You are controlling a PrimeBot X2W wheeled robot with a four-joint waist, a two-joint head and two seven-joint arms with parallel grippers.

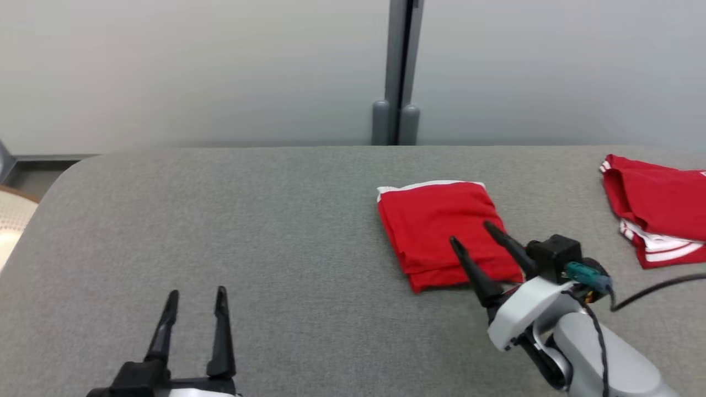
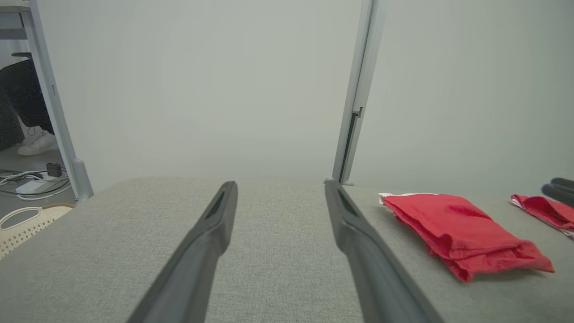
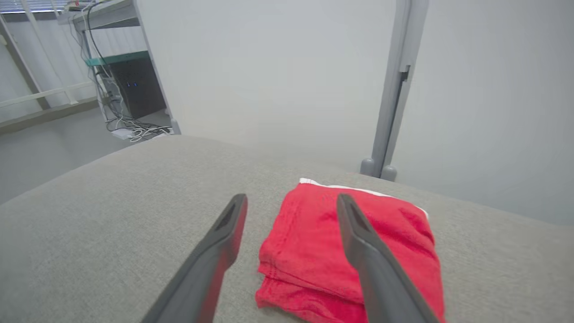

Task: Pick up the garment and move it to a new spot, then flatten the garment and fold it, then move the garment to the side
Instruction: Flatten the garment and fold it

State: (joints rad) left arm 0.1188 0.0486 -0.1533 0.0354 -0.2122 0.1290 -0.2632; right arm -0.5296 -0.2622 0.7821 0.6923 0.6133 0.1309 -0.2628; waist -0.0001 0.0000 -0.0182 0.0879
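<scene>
The garment (image 1: 436, 220) lies folded into a compact red rectangle on the grey cloth-covered bench (image 1: 265, 220), right of the middle. A thin white edge shows along its far side, and the stacked folds face the near side.

The right pincer (image 1: 473, 234) hangs over the near right part of the garment with its two dark fingers spread apart and nothing pinched between them. In the right wrist view one finger lies over the red cloth and the other over bare bench just left of it. Whether the tips touch the fabric cannot be told.

The left pincer (image 1: 197, 293) is at the near left of the bench, well apart from the garment. Its fingers are also spread, pointing toward the far side with bare bench between them.

A second red cloth with white stripes (image 1: 656, 215) lies at the far right edge of the bench, apart from the folded garment. A grey post (image 1: 397, 71) stands behind the bench against the pale wall.
</scene>
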